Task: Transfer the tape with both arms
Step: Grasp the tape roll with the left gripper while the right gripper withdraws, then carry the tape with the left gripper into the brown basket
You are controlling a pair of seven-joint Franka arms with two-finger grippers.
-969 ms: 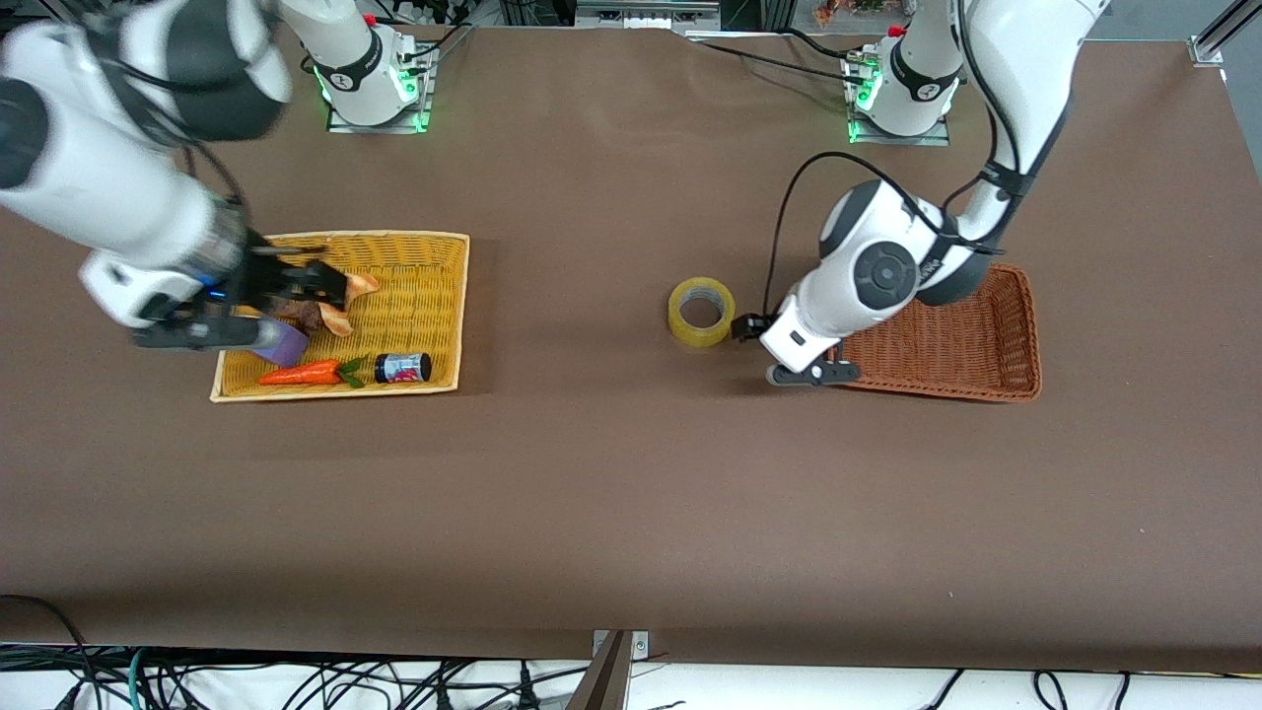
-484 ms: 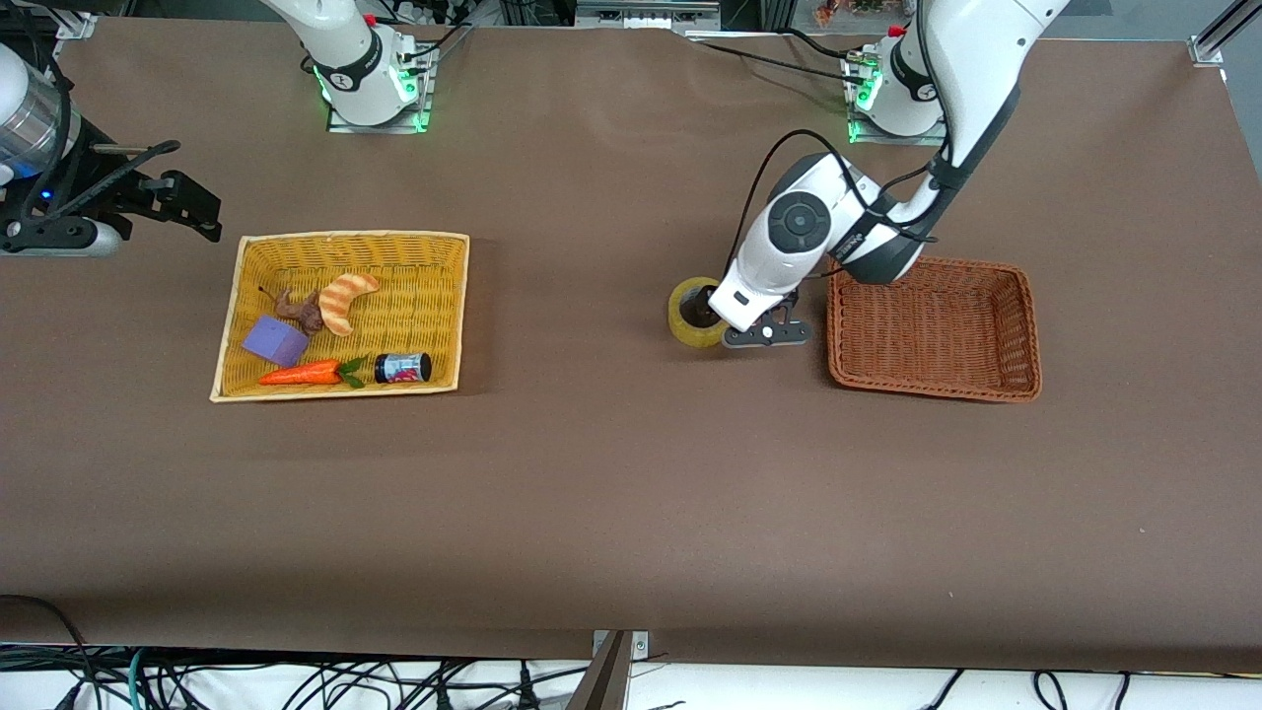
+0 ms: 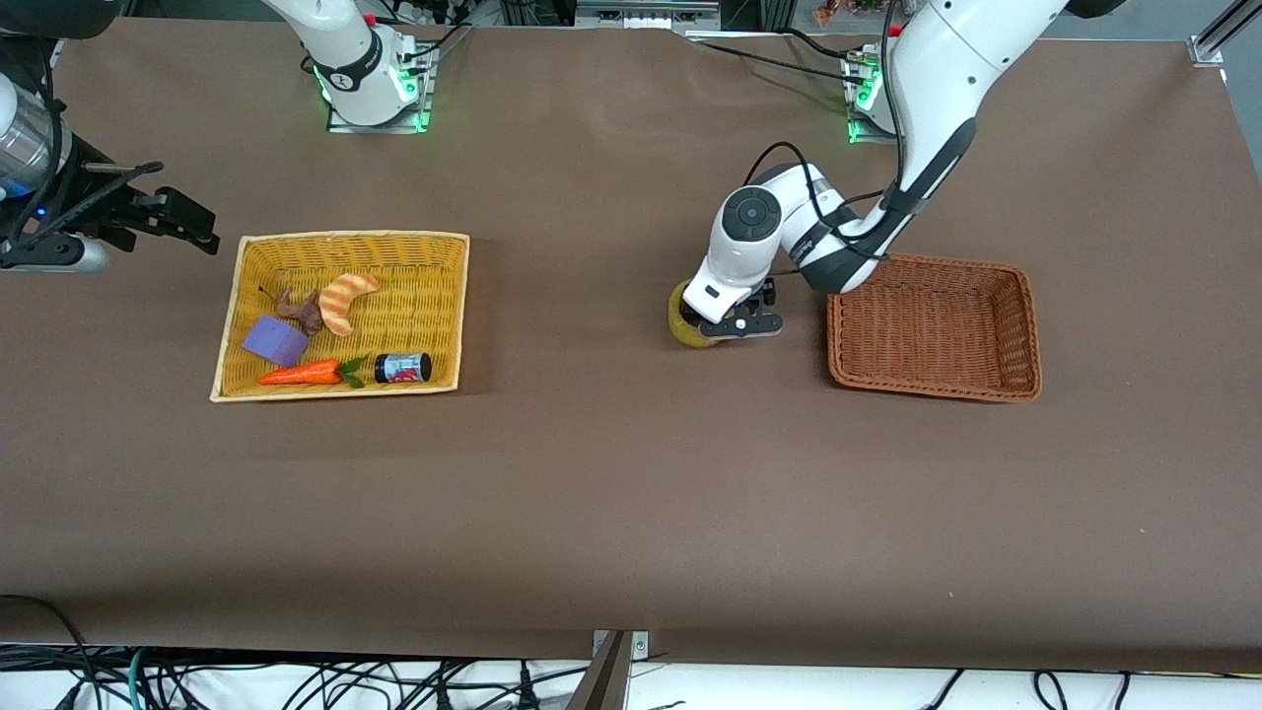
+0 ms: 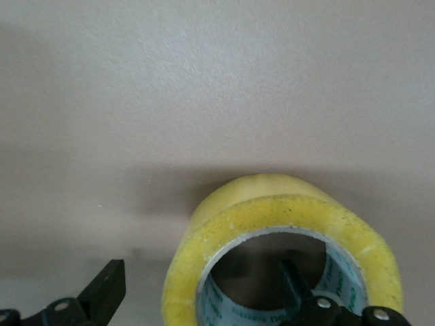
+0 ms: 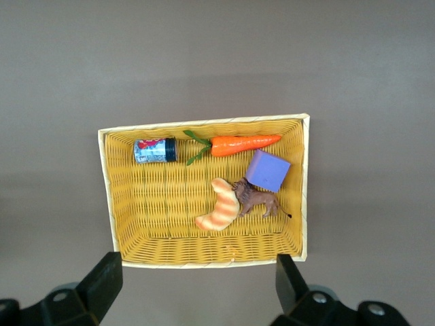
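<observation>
L arm: comes from its base, upper link slopes down toward the table centre, elbow bends by the brown basket (image 3: 935,328), wrist pitched down over the tape (image 3: 692,330). Left end effector (image 3: 735,323) sits low at the roll. Left wrist view: fingers spread wide, one finger (image 4: 293,288) inside the grey-white core, the other finger (image 4: 107,292) outside the yellow wall w/ a gap, so the wall stands between them. No contact visible on the outer side; not clamped.

Tape (image 4: 282,255) lies flat on the table (image 3: 611,493), hole up, mid-table, just beside the brown basket on that basket's right-arm side, apart from its rim. Mostly covered by the wrist in front view, only the yellowish edge shows.

R arm: waits up in the air at the right arm's end of the table, forearm mostly out of frame. Right end effector (image 3: 148,212) is over bare table just beside the yellow basket (image 3: 449,306), fingers (image 5: 102,282) stand wide, nothing between them. Right wrist cam looks straight down at that basket.

Yellow basket holds: carrot (image 3: 301,374), black jar w/ pink label (image 3: 402,368), purple block (image 3: 276,340), croissant (image 3: 345,299), small brown animal figure (image 3: 299,308). The figure touches the croissant and the block; carrot and jar lie along the edge nearest the front cam.

Brown basket sits toward the left arm's end of the table.
</observation>
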